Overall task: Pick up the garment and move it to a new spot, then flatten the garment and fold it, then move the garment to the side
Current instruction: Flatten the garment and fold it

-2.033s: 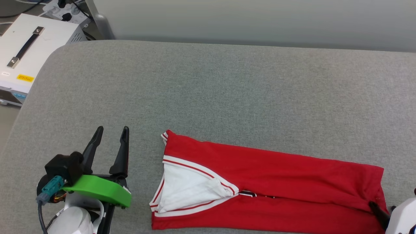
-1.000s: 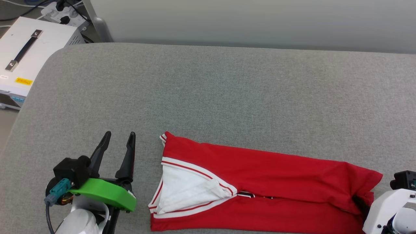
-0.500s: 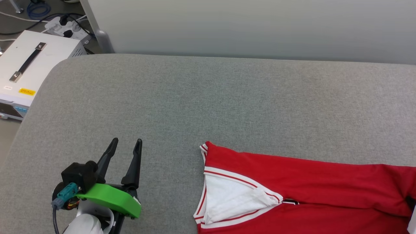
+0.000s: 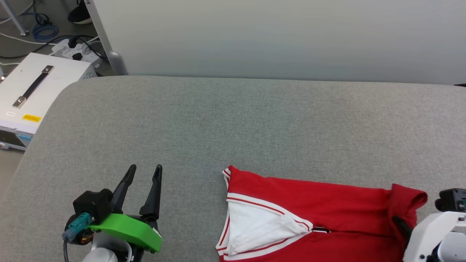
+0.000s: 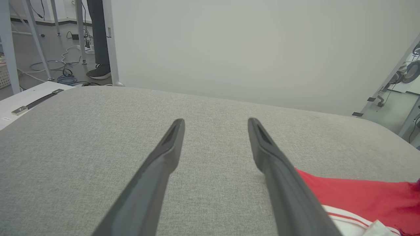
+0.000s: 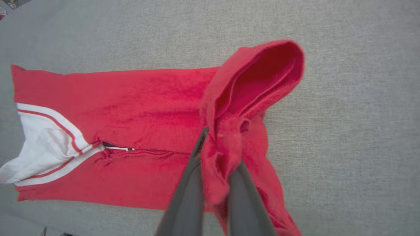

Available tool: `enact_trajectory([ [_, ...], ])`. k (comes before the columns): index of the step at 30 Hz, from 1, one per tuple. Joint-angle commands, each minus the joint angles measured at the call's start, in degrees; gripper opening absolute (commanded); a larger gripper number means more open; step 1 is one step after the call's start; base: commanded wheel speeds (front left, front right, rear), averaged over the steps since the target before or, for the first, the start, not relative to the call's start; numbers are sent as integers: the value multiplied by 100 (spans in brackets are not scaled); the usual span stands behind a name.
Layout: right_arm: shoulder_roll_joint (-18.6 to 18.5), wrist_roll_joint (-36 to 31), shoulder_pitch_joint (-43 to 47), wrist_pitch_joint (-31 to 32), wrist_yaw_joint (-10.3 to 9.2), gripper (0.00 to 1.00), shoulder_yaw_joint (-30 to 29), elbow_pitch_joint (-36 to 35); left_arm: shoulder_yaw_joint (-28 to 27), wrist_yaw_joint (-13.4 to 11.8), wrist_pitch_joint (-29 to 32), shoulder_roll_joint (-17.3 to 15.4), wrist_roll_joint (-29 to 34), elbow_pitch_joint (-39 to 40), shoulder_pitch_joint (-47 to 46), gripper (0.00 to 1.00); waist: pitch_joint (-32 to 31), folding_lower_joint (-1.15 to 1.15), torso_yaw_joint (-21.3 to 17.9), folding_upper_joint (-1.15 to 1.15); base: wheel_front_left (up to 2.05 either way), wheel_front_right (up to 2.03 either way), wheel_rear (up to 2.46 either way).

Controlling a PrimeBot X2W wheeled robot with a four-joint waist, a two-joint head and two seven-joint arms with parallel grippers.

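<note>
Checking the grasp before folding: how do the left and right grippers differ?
The left gripper has spread jaws, holding nothing; the right gripper is shut on the garment. The left is beside the garment, apart from it; the right grips its bunched end. Both have dark fingers.

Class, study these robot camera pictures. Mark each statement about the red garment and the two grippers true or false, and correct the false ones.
1. The right gripper has its fingers shut on a bunch of the garment's red cloth. True.
2. The left gripper holds the white sleeve. False: it is open and apart from the garment, over the bare grey surface.
3. The white sleeve shows at the garment's end nearer the left gripper. True.
4. The whole garment hangs in the air. False: most of it lies on the grey surface; only the gripped end is raised.
5. A white box with a black handle stands off the surface's left end. True.
</note>
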State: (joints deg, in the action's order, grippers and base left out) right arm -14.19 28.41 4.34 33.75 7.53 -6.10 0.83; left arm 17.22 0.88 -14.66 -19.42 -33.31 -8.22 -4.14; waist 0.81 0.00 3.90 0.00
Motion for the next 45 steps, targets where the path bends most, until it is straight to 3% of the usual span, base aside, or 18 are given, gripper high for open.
enact_trajectory([
  [1, 129, 94, 50, 90, -4, 0, 110, -151, -30, 47, -34, 59, 52, -4, 91, 100, -12, 0, 3, 0, 0, 0, 0],
  [9, 932, 352, -153, 471, -4, 0, 800, -661, -156, 102, -34, 151, 107, -33, 78, 100, 1, 0, 28, 0, 0, 0, 0],
  [14, 1119, 668, -339, 516, -4, 0, 1288, -646, -294, 124, -34, 162, 142, -30, 65, 100, 45, 0, 65, 0, 0, 0, 0],
  [20, 1129, 1477, -611, -78, -4, 0, 1967, -92, -378, 193, -34, 191, 193, -49, 15, 100, 87, 0, 209, 0, 0, 0, 0],
  [21, 1130, 1725, -862, -427, -4, 0, 2283, 358, -410, 228, -34, 210, 223, -63, -11, 100, 137, 0, 307, 0, 0, 0, 0],
  [27, 1130, 1819, -1278, -911, -4, 0, 2508, 1101, -423, 274, -34, 272, 269, -84, -58, 100, 236, 0, 453, 0, 0, 0, 0],
  [28, 1130, 1810, -1337, -978, -4, 15, 2534, 1209, -426, 281, -34, 281, 275, -89, -65, 100, 251, 0, 472, 0, 0, 0, 0],
  [29, 1130, 1807, -1407, -1070, -4, 99, 2574, 1328, -431, 289, -34, 290, 283, -98, -70, 100, 262, 0, 489, 0, 0, 0, 0],
  [39, 1131, 2301, -1639, -1360, -4, 100, 3447, 1456, -525, 332, -34, 333, 345, -165, -62, 100, 191, 0, 512, 0, 0, 0, 0],
  [43, 1131, 2160, -1711, -1408, -4, 100, 3450, 1406, -567, 340, -34, 346, 378, -144, -39, 100, 136, 0, 453, 0, 0, 0, 0],
  [45, 1131, 1783, -1827, -1474, -4, 100, 3385, 1348, -579, 343, -34, 360, 398, -126, -30, 100, 118, 0, 418, 0, 0, 0, 0],
])
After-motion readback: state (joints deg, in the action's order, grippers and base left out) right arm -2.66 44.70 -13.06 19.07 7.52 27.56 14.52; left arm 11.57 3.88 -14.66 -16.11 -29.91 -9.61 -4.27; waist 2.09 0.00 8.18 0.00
